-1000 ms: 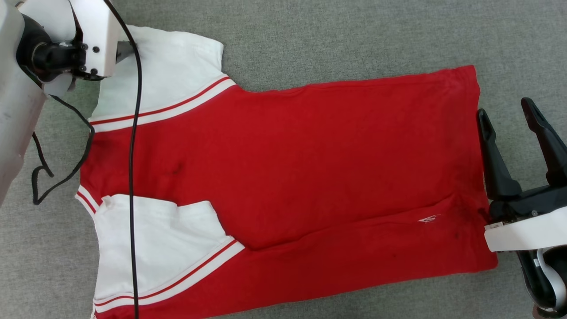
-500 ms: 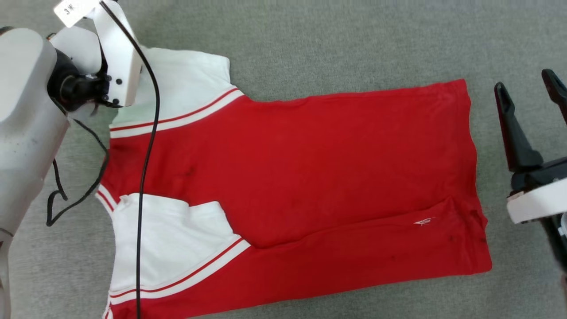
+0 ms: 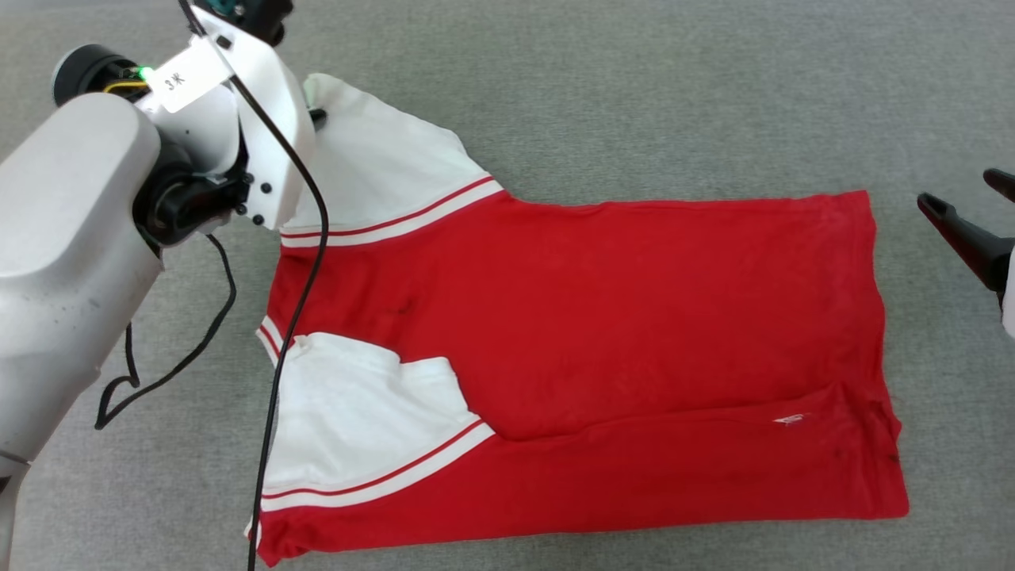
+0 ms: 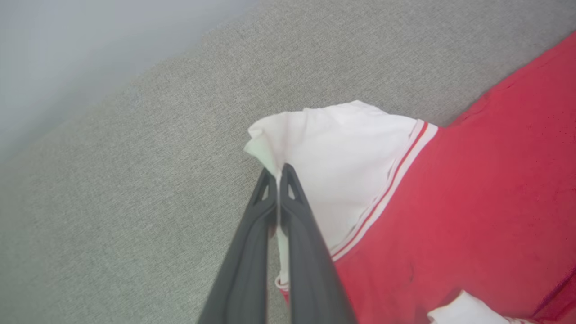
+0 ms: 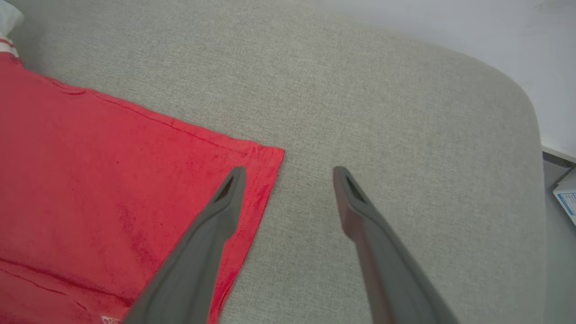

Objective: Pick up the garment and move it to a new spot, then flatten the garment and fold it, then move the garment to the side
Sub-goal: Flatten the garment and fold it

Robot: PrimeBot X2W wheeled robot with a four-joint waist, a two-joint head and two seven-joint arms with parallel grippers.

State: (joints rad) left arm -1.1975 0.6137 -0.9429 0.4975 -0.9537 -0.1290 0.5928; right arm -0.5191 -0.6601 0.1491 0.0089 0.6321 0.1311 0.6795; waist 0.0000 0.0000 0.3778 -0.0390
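The garment (image 3: 634,317) is being seen lying flat on the grey fabric surface (image 3: 634,95), with its white sleeves toward the robot's left. The corner of the far white sleeve (image 4: 342,148) is being pinched between the closed fingers of the left gripper (image 4: 280,173). The right gripper (image 5: 290,173) is being held wide open and empty over the bare fabric to the right of the far corner of the hem (image 5: 263,180).

A white tag (image 3: 181,79) on the left arm (image 3: 71,238) bears a handwritten "3" and one more character, perhaps "米". A small white mark (image 3: 790,419) near the hem of the garment (image 3: 634,317) is too small to read.
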